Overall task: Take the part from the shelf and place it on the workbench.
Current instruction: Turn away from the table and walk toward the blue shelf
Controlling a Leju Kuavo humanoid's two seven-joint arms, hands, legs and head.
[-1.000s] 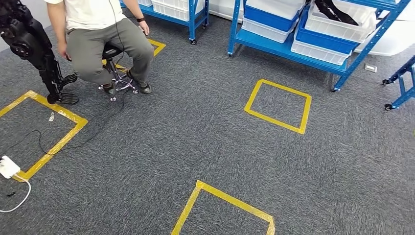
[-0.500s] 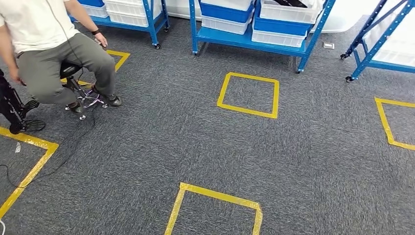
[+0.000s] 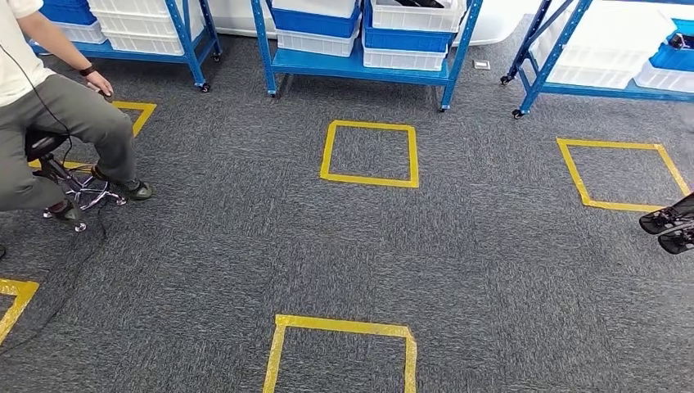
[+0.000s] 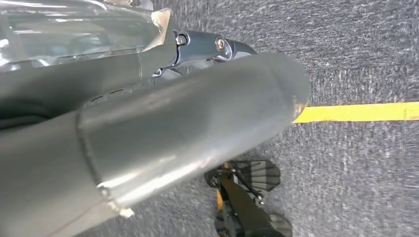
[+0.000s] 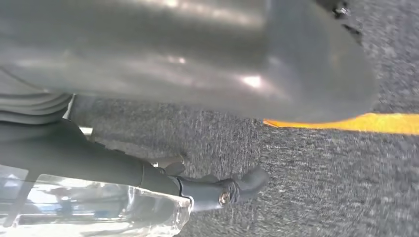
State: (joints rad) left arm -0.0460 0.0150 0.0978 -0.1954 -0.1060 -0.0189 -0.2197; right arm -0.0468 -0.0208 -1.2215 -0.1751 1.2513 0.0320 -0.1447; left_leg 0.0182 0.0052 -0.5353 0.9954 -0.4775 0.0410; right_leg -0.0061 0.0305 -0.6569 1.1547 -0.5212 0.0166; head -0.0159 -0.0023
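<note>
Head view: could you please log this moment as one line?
ahead: blue shelf | person: seated left | left hand, right hand: grip unclear

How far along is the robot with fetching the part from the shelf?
Nothing looks done yet. The left hand and right hand hang over the carpet, their grip unreadable. The blue shelf with its bins stands beyond the yellow tape square. Approach, pick and placing remain.

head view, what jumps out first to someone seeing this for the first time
The yellow tape squares on the grey carpet catch the eye first, one in the middle of the floor and another near the bottom edge. Behind them, blue shelves hold white and blue bins along the far side. At the left, a person sits on a stool.
</note>
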